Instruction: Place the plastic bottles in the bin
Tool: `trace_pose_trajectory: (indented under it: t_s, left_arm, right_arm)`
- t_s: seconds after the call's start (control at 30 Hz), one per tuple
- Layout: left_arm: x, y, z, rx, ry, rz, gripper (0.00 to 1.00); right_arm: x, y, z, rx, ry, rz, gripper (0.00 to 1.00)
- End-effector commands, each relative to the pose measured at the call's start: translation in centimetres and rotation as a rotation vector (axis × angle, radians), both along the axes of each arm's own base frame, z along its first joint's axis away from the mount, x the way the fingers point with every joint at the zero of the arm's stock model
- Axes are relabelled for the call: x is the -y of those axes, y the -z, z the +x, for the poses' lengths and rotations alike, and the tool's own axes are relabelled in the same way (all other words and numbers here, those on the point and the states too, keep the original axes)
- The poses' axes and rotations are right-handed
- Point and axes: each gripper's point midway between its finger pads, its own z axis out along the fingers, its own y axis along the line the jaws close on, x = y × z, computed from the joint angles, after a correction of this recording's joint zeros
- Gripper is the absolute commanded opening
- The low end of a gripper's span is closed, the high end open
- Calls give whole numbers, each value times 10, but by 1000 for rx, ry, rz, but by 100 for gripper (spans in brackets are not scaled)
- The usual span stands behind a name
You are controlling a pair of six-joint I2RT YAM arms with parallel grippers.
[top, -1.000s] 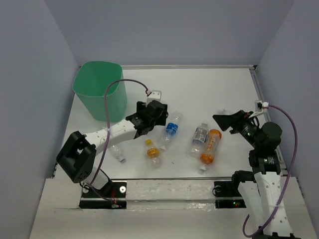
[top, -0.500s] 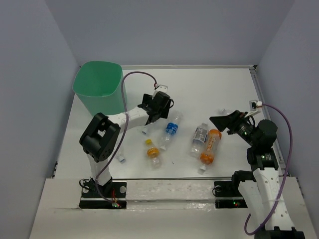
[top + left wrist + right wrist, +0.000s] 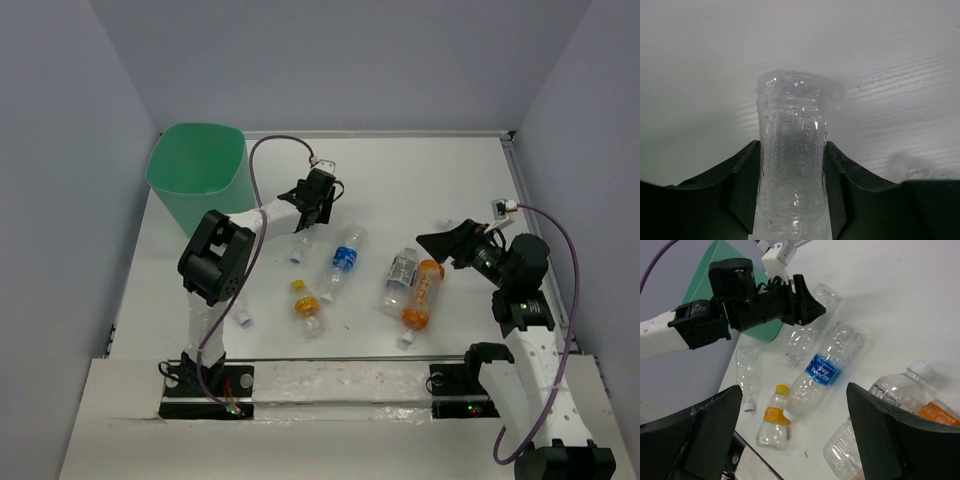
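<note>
The left gripper (image 3: 792, 160) pinches a plain clear bottle (image 3: 796, 100) mid-body (probably light, thin-walled and easily buckled). The right gripper (image 3: 438, 242) hangs open, empty.

The bin (image 3: 200, 180) stands at the far left of the table (image 3: 420, 170). Just right of it is the left gripper (image 3: 305, 222), with a bottle (image 3: 298, 246) between its fingers. In the middle lies a long bottle (image 3: 343, 260), and a short bottle (image 3: 305, 305) lies just left of its near end. A small bottle (image 3: 238, 313) lies further left, close to the near edge. Two bottles (image 3: 420, 295) lie touching, right of the middle. The right gripper (image 3: 435, 238) is at their far end.
</note>
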Motion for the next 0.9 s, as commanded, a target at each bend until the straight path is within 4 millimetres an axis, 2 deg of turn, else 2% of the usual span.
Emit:
trace_pose_trajectory:
  t_s: [0.0, 0.07, 0.1, 0.13, 0.17, 0.27, 0.3, 0.37, 0.4, 0.43, 0.47, 0.5, 0.53, 0.57, 0.6, 0.67, 0.7, 0.73, 0.8, 0.83, 0.87]
  left_arm:
    - [7, -49, 16, 80, 10, -120, 45]
    - [14, -75, 18, 120, 32, -170, 41]
    - [19, -105, 15, 160, 56, -218, 38]
    - [20, -121, 14, 184, 66, -245, 38]
    - [20, -159, 7, 246, 79, -293, 37]
    - [19, -230, -7, 372, 118, -393, 37]
    - [12, -273, -19, 451, 130, -445, 37]
    - [3, -324, -32, 563, 139, -503, 38]
    - [-15, -365, -46, 656, 122, -525, 39]
    - [-24, -381, -52, 697, 105, -528, 39]
    - [-36, -399, -58, 748, 79, -532, 40]
    - [-62, -423, -67, 816, 11, -529, 40]
    - [-76, -430, -69, 849, -24, -502, 40]
    - [-92, -436, -71, 873, -69, -490, 41]
    - [-122, -444, -71, 909, -144, -474, 41]
    - [-159, -448, -72, 950, -253, -453, 41]
    - [-169, -448, -71, 965, -275, -444, 43]
    - [-195, -446, -67, 992, -359, -419, 44]
    - [-217, -448, -61, 1019, -410, -413, 45]
    - [-237, -451, -57, 1051, -458, -398, 45]
    - [-246, -451, -53, 1060, -482, -384, 45]
  right_arm:
    - [-6, -8, 1, 59, -38, -9, 90]
    - [-7, -6, 2, 57, -45, -10, 90]
    - [-7, -4, 4, 49, -45, -10, 90]
    - [-8, -3, 5, 44, -46, -10, 89]
    - [-8, -4, 5, 43, -47, -6, 89]
    - [-15, -7, 5, 66, -69, -4, 89]
    - [-18, -12, 5, 99, -80, -10, 89]
    - [-31, -12, 3, 110, -126, -15, 89]
    - [-43, -17, 3, 121, -155, -32, 89]
    - [-43, -10, 5, 103, -157, -45, 89]
    - [-56, -16, 4, 111, -181, -55, 89]
    - [-63, -13, 4, 105, -190, -70, 89]
    - [-77, -7, 2, 81, -227, -79, 89]
    - [-80, -4, 6, 70, -209, -89, 89]
    - [-85, -7, 8, 77, -211, -94, 89]
    - [-102, -2, 9, 73, -232, -123, 89]
    - [-108, -1, 9, 77, -242, -136, 90]
    - [-115, -1, 9, 83, -253, -151, 90]
    - [-131, 9, 10, 81, -257, -204, 91]
    - [-137, 5, 13, 92, -257, -211, 91]
    - [-142, 7, 15, 91, -256, -224, 91]
